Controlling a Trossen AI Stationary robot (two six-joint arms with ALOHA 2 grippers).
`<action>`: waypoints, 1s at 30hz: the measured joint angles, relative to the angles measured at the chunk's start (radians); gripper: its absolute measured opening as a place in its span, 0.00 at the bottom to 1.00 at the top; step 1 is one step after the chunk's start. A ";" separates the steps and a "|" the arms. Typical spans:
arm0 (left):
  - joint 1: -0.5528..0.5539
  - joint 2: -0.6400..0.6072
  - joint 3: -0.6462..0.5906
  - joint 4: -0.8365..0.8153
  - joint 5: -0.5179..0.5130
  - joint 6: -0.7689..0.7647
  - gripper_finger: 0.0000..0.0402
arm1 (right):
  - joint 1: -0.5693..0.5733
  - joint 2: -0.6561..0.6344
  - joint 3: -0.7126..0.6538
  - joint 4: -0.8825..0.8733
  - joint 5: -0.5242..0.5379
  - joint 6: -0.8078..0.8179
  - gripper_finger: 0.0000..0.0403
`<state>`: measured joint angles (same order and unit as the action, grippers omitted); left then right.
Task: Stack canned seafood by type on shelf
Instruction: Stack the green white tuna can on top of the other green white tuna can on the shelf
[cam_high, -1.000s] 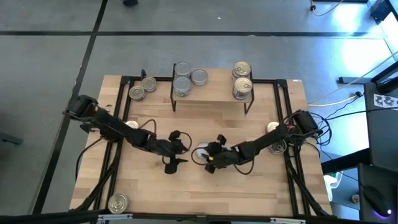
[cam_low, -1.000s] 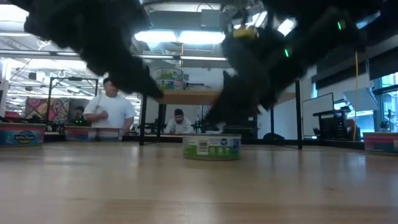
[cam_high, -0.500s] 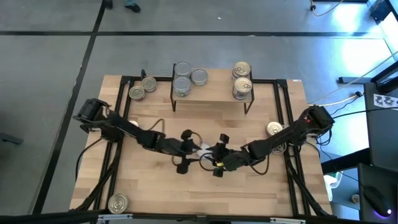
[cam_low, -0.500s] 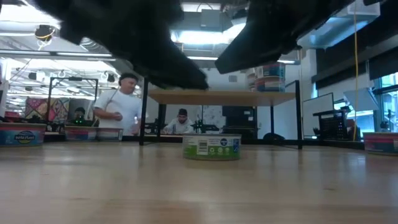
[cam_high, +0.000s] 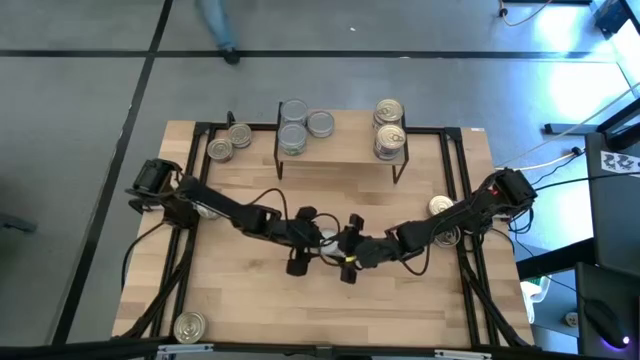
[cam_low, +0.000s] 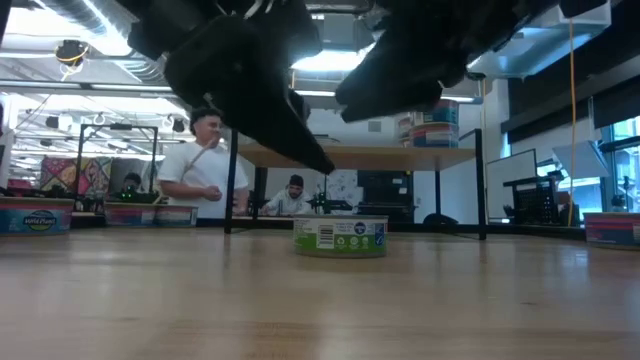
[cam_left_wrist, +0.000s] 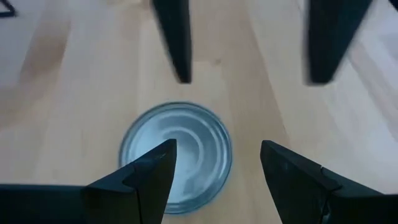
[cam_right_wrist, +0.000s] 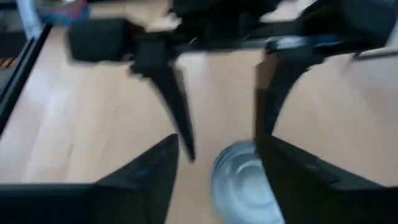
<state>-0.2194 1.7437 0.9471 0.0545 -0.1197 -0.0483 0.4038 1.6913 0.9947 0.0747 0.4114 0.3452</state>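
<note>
A silver-topped tin (cam_left_wrist: 176, 155) stands upright on its base on the table's middle; it also shows in the low view (cam_low: 340, 235) and the right wrist view (cam_right_wrist: 244, 177). My left gripper (cam_high: 306, 242) is open and hangs over the tin from the left (cam_left_wrist: 217, 149). My right gripper (cam_high: 346, 250) is open and faces it from the right (cam_right_wrist: 217, 143). Neither touches the tin. The shelf (cam_high: 340, 152) at the far side carries silver-topped tins (cam_high: 293, 124) on its left end and gold-topped tins (cam_high: 389, 126) on its right end.
Two tins (cam_high: 229, 143) stand left of the shelf, two (cam_high: 443, 220) by the right edge under the right arm, and one (cam_high: 190, 325) at the near left corner. People (cam_low: 205, 165) are in the room behind the table. Bare wood lies between shelf and grippers.
My left gripper has gone toward the table's right, to a place over the middle tin, and has tipped its fingers down toward it. My right gripper has risen from beside the tin. The tin has stayed where it was.
</note>
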 joint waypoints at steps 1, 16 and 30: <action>0.002 0.008 0.000 0.001 0.010 0.004 0.58 | 0.001 0.000 0.000 -0.011 -0.031 0.000 0.61; 0.117 0.074 -0.005 0.024 0.173 0.129 0.58 | 0.032 0.000 0.000 -0.250 -0.063 0.093 0.84; 0.138 0.124 -0.105 0.265 0.222 0.094 0.58 | 0.049 0.074 -0.002 -0.207 -0.014 -0.011 0.83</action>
<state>-0.0811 1.8679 0.8424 0.3200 0.1019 0.0462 0.4531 1.7650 0.9924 -0.1319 0.3974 0.3344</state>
